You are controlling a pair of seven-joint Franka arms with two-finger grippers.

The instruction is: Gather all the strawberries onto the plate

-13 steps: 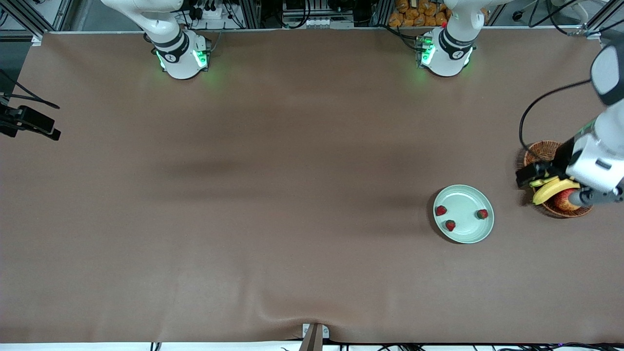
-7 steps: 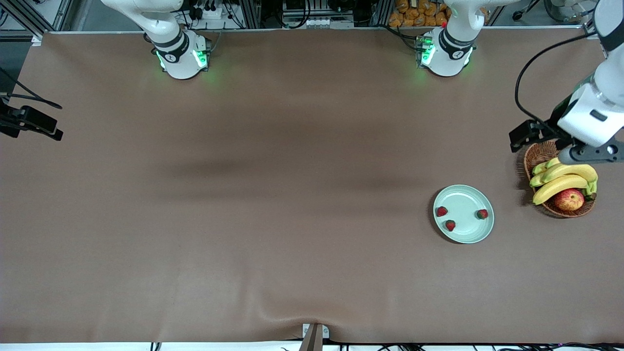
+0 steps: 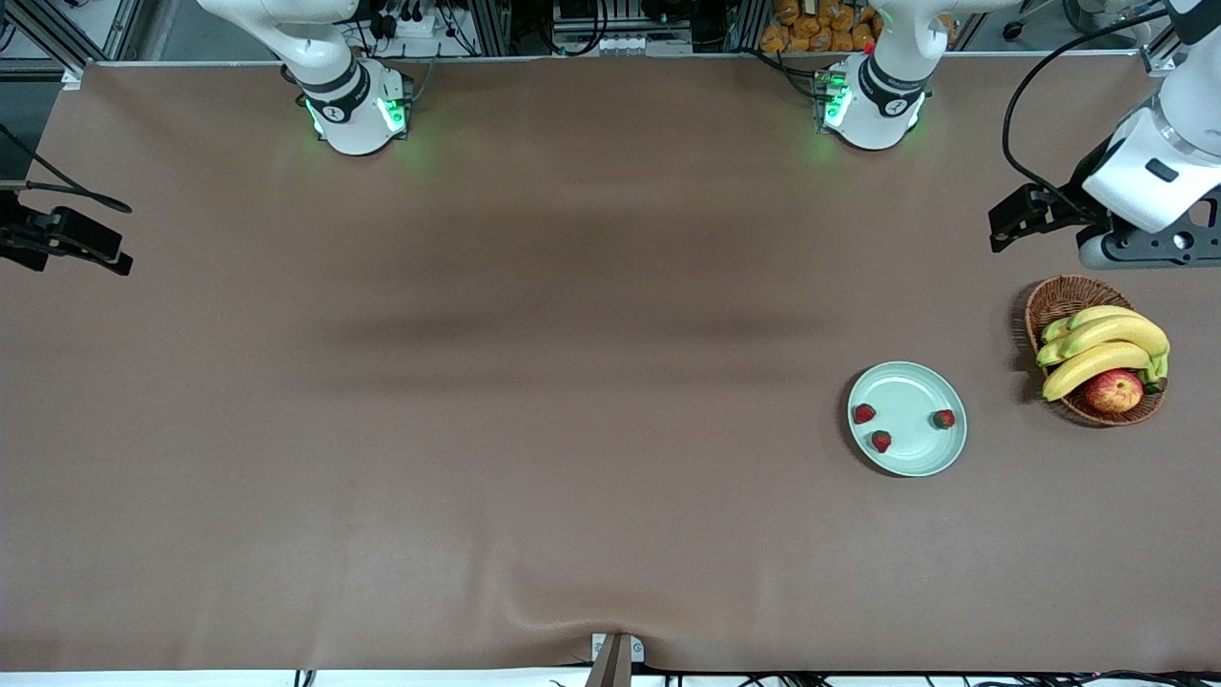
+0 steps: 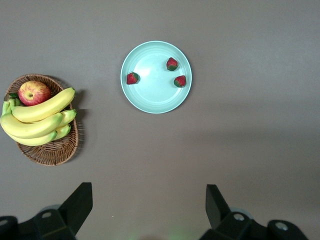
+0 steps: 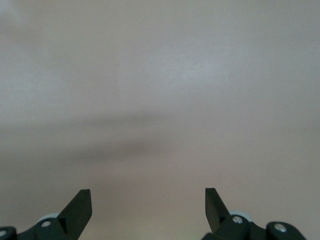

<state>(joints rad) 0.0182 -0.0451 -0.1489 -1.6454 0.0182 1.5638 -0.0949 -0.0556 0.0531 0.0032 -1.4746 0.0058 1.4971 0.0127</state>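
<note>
Strawberries (image 3: pixel 864 413) all three lie on the plate (image 3: pixel 906 458). My left gripper (image 4: pixel 149 207) hangs wide open, empty, above bare desk (image 3: pixel 572 382); right gripper (image 5: pixel 148 207) waits likewise. I'd simply retreat without touching the plate.

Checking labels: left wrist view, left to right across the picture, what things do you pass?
apple → bananas → lone strawberry → plate → strawberry pair

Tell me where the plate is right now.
In the front view the plate sits on the table toward the left arm's end, beside the wicker basket of fruit and slightly nearer the camera, with three strawberries on it.
</note>
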